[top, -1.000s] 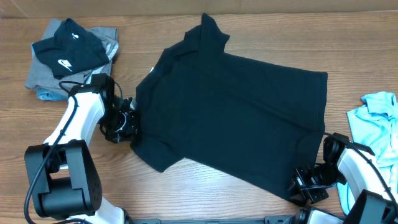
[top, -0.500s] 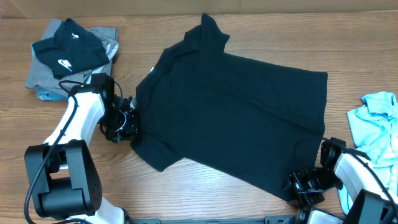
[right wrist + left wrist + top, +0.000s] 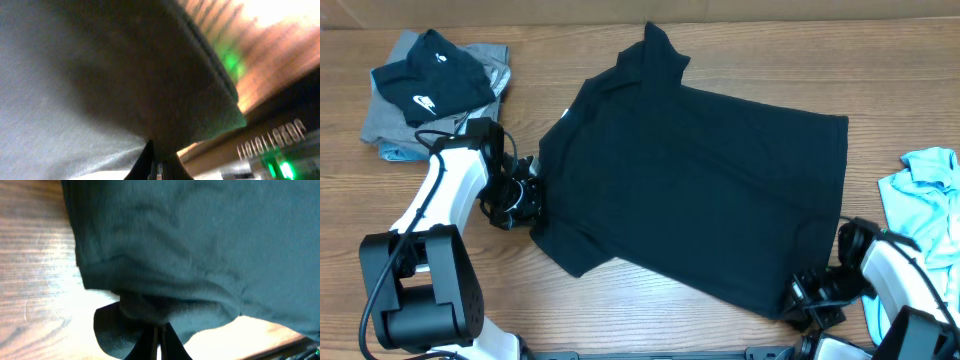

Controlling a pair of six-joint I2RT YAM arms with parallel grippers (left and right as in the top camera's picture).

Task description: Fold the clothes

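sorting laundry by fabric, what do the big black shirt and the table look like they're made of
The black T-shirt looks like soft matte knit, probably cotton; it lies limp with soft creases and no sheen. Table: wood or wood-look laminate, smooth, slight gloss; streaky brown grain and glare in the left wrist view.

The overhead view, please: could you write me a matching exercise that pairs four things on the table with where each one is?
Things
1. black T-shirt
2. light blue cloth
3. black garment with white logo
4. right gripper

Places
a. far left corner, on top of a grey garment
b. spread across the middle of the table
c. shut on the T-shirt's near right corner
d. right edge of the view

Pairs: 1-b, 2-d, 3-a, 4-c
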